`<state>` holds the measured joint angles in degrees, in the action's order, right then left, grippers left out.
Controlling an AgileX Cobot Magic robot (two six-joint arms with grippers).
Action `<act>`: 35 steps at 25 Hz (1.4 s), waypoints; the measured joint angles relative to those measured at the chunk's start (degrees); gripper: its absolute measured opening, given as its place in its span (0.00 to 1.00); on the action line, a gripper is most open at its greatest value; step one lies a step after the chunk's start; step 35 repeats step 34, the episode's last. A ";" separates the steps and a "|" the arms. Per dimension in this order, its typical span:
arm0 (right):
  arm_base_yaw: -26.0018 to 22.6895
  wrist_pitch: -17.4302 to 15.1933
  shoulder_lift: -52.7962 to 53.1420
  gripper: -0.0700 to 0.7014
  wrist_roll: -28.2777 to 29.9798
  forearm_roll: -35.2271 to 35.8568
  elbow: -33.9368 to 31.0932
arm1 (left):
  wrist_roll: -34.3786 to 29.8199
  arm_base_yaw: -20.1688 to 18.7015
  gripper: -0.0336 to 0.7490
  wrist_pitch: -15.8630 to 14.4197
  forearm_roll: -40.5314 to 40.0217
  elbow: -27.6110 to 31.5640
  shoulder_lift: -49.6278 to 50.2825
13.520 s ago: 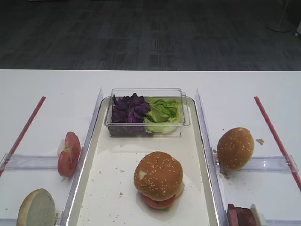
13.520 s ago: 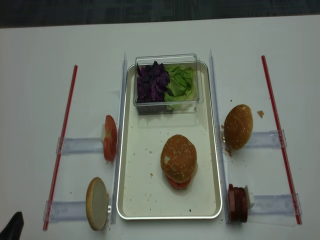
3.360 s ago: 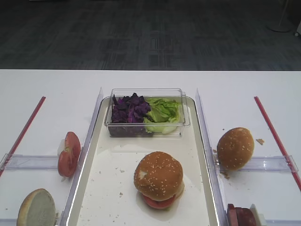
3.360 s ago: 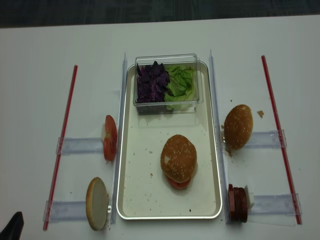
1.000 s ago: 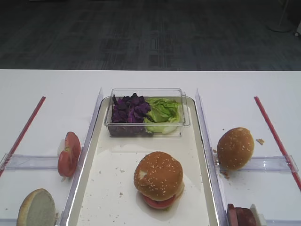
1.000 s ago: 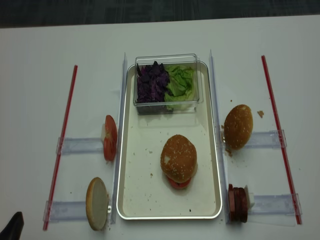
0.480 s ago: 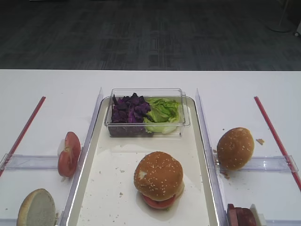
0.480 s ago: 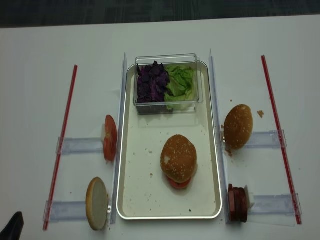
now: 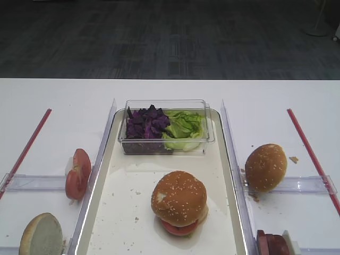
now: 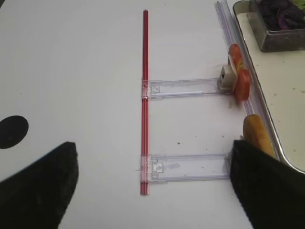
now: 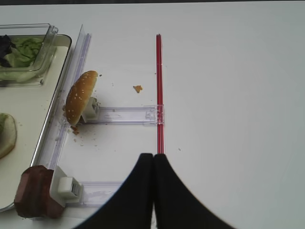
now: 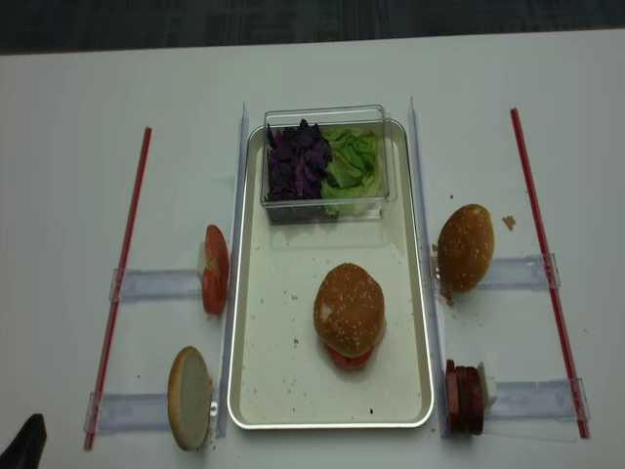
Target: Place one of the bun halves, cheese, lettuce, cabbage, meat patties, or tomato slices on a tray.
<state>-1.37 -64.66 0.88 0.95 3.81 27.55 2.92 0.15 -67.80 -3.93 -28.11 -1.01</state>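
Right gripper (image 11: pixel 153 164) is clenched empty, parked clear; left gripper (image 10: pixel 152 176) fingers stand apart. Bun top (image 9: pixel 179 197) caps the stack on the tray (image 9: pixel 223 175) at 6 o'clock

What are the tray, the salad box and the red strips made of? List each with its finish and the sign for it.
Tray: probably metal with a cream coating; the rim gleams silver, the floor looks matte.
Salad box: clear hard plastic; the purple cabbage and lettuce show through its walls.
Red strips: likely glossy plastic or tape; thin, straight, uniformly red. Cannot tell which.
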 joint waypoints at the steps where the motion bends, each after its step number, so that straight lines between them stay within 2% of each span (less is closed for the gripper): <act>1: 0.00 0.00 0.00 0.14 0.00 0.00 0.00 | 0.00 0.00 0.81 0.00 0.00 0.00 0.00; 35: 0.00 0.00 0.00 0.14 0.00 0.00 0.00 | 0.00 0.00 0.81 0.00 0.00 0.00 0.00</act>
